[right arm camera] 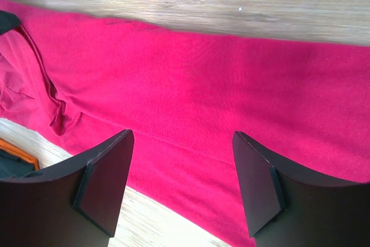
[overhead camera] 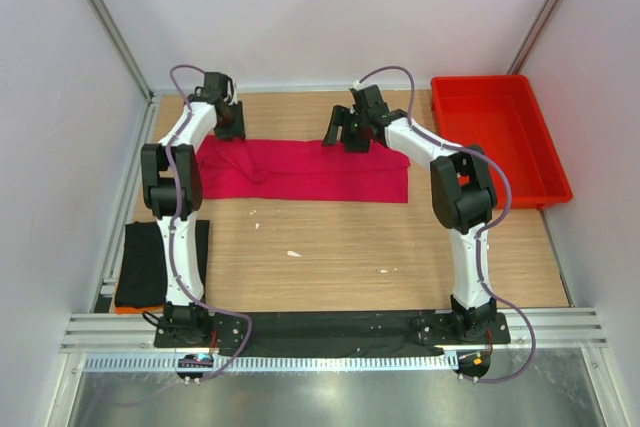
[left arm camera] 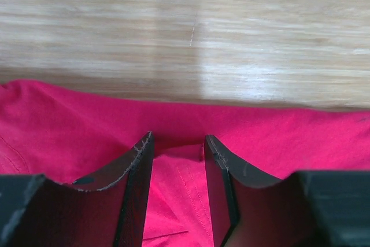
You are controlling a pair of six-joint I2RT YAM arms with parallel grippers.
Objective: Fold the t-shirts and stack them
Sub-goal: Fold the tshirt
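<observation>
Top external view: crimson-pink t-shirt (overhead camera: 320, 175) lies as a long flat band across the far half of the counter (overhead camera: 350, 247), bunched and creased at its left end. It looks folded lengthwise only, so I judge the fold about half done; the crosswise folds are left.

Black t-shirt (overhead camera: 150, 257) sits at the near-left corner as a compact rectangle, partly hidden by the left arm. It looks folded already, with something orange (overhead camera: 125, 309) peeking out under its near edge. The two shirts are well apart, so stacking is not done.

Left wrist view: left claw (left arm camera: 178, 143) is down on the far-left edge of the pink shirt, jaws narrowed with a ridge of cloth between them. Cannot tell if it is really pinched.

Right wrist view: right claw (right arm camera: 182, 143) is spread wide over the middle of the band, nothing between the jaws, and seems just above the cloth.

Around: red tray (overhead camera: 495, 142) at the far right, just beside the shirt's right end, not touching. A few white specks (overhead camera: 293, 253) on the bare wood.

In the way: the left arm reaches over the black shirt. The wrinkled left end of the pink one may fold unevenly.
</observation>
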